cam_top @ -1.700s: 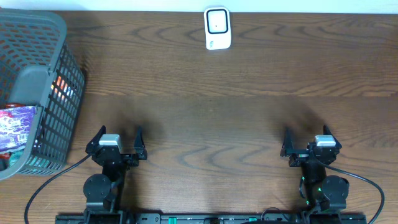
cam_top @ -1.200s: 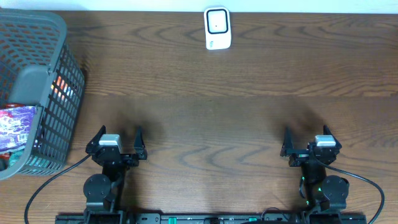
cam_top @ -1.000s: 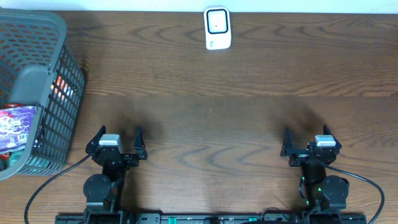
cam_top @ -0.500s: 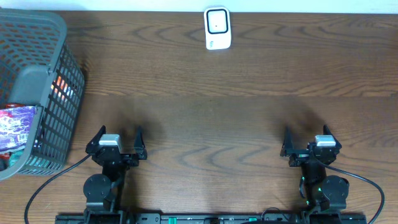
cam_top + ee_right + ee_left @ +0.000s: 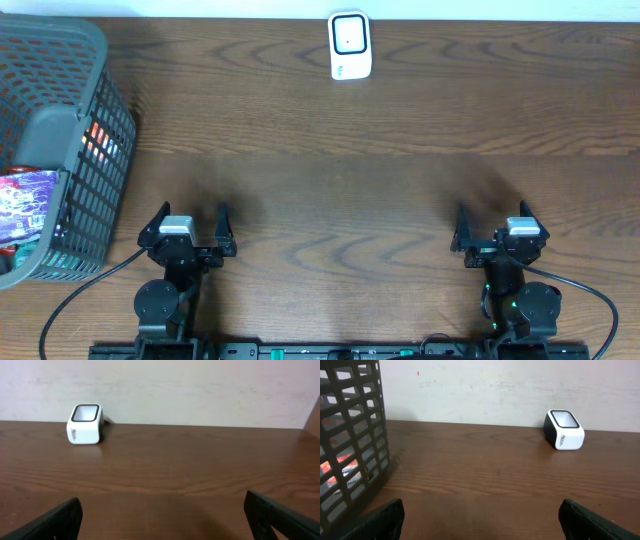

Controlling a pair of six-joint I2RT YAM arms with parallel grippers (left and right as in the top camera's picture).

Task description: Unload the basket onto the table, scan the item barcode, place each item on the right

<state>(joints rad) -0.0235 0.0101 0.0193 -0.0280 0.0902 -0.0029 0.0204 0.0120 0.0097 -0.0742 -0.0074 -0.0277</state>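
The item (image 5: 22, 205), a bright printed packet, lies inside the basket (image 5: 98, 195), far to the left of the scanner (image 5: 350, 45) and nearer the robot than it. Something orange shows through the mesh beside the packet, but what it is cannot be told. No barcode is visible on the packet from above.

The scanner stands upright on the worktop (image 5: 330, 170), well apart from the basket, with its dark window facing up.

The left fingers (image 5: 380, 520) are spread wide and hold nothing; they hang well above the worktop on the robot's side of the scanner and to its left, with the basket wall close by. The right fingers (image 5: 50, 520) are likewise wide apart and empty, on the robot's side of the scanner and to its right.

By the look of it the task has not begun: the first step, fetching the item, is still to come. The next move probably falls to the left arm. It would need to rise over the basket rim, come down on the packet and close on it. The packet then has to travel to the scanner, barcode turned to the window.
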